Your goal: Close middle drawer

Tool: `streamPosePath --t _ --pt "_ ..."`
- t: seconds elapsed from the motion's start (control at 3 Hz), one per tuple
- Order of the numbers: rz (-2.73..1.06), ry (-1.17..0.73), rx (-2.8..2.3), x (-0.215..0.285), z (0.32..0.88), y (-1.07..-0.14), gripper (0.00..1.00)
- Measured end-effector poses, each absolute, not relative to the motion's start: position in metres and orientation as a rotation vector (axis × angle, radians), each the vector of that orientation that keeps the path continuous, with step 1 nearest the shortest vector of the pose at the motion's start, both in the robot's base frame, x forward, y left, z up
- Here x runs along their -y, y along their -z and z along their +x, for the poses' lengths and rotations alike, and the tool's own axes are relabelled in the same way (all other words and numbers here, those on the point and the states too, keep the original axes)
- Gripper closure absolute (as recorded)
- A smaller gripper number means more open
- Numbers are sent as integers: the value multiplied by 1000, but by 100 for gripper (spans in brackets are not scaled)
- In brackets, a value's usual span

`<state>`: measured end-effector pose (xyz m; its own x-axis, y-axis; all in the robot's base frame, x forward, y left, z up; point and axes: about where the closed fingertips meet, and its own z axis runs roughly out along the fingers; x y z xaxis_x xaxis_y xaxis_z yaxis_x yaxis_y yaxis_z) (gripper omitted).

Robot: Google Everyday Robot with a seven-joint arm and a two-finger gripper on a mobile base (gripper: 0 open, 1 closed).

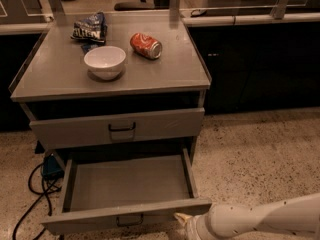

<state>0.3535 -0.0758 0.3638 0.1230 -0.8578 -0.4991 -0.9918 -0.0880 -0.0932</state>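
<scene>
The middle drawer [127,186] is pulled far out of the grey cabinet, an empty wide shallow tray with a low front panel [125,216] and a small dark handle [130,220]. Above it the taller-fronted top drawer [117,128] stands slightly out. My white arm [260,219] comes in from the lower right. My gripper [181,219] is at the right end of the middle drawer's front panel, touching or nearly touching it. Only one pale tip shows.
On the cabinet top [165,71] stand a white bowl [104,61], a red can [146,45] on its side and a dark chip bag [90,28]. Black cables [32,191] lie on the floor at the left. Speckled floor [255,159] stretches to the right.
</scene>
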Motion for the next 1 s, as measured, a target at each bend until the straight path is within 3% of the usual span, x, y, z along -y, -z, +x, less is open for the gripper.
streamPosePath --t 0.67,1.0 --pt "-2063 -415 -1774 13 432 -356 0" --pt "-2060 -418 -1781 14 432 -355 0"
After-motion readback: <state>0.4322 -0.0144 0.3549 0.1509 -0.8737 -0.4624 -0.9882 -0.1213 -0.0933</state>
